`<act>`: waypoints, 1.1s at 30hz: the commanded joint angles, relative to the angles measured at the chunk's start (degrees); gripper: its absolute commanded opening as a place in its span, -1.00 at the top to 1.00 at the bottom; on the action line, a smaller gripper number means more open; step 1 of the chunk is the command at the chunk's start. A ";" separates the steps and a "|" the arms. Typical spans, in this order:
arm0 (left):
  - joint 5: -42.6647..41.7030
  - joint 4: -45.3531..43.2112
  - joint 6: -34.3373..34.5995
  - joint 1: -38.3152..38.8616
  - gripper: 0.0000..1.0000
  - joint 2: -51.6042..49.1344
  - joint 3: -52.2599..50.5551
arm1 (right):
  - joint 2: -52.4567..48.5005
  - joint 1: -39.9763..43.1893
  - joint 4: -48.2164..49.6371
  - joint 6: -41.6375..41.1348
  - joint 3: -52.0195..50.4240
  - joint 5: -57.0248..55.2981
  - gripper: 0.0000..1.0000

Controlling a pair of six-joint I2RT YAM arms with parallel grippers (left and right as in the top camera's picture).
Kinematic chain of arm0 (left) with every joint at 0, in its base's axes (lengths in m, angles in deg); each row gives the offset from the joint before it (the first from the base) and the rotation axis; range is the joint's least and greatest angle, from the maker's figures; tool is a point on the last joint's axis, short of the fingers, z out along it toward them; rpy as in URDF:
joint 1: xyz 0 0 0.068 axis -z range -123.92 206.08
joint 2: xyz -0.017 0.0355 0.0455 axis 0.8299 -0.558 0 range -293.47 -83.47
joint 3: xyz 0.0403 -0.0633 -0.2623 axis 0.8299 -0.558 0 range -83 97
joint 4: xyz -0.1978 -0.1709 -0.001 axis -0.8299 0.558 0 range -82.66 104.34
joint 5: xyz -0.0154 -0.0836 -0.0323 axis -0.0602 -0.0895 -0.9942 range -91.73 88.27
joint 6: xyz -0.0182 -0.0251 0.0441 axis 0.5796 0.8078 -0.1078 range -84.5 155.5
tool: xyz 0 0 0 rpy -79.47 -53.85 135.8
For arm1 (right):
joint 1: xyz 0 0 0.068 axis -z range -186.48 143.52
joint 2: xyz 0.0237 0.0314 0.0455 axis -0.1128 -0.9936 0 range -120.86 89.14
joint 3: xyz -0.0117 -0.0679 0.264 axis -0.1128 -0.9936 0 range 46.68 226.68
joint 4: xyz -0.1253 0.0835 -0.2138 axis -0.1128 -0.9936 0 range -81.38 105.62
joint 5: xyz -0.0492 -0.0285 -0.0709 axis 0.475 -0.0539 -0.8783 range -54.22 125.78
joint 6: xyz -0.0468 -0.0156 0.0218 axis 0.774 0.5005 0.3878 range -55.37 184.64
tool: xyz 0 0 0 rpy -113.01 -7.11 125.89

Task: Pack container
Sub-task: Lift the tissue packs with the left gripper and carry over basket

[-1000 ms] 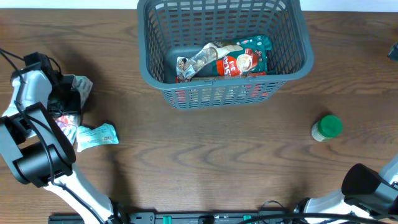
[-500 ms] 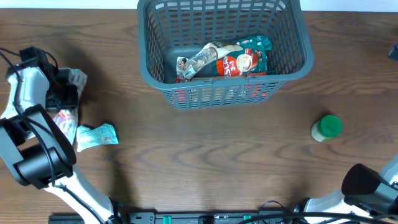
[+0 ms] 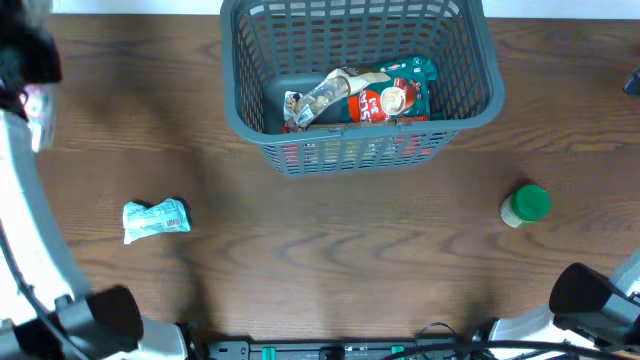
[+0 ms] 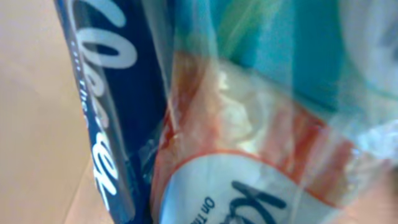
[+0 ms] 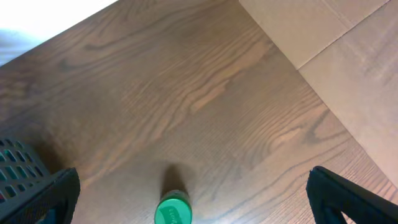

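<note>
The dark grey lattice basket [image 3: 470,100] stands at the back centre and holds several snack packets [image 3: 375,95]. Its corner shows in the right wrist view [image 5: 18,171]. My left gripper [image 3: 30,75] is raised at the far left, blurred, shut on a clear-wrapped tissue packet [image 4: 249,155] with blue, teal and orange print that fills the left wrist view and hides the fingers. My right gripper [image 5: 196,199] is open wide and empty, above a green-lidded bottle [image 5: 173,211]. That bottle stands on the table right of the basket [image 3: 525,205].
A small teal-and-white packet [image 3: 155,218] lies on the wooden table at the left. The table's far edge and a tan floor [image 5: 336,43] show in the right wrist view. The arm bases stand at the front corners.
My left arm has lifted and swung toward the back left, taking the tissue packet off the table's left side. The small teal packet, basket and bottle have not moved.
</note>
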 commanded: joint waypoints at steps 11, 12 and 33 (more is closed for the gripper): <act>-14.16 -4.28 -3.13 28.15 0.89 2.51 6.99 | -0.13 0.24 -0.11 -0.74 0.31 2.75 -0.99; -14.16 -4.70 -3.98 30.14 0.89 2.32 6.99 | -0.13 0.24 -0.13 -0.74 0.31 2.84 -0.99; -14.19 2.16 -6.45 47.04 0.89 -9.01 6.93 | -0.13 0.24 -0.92 -0.74 0.31 2.82 -0.98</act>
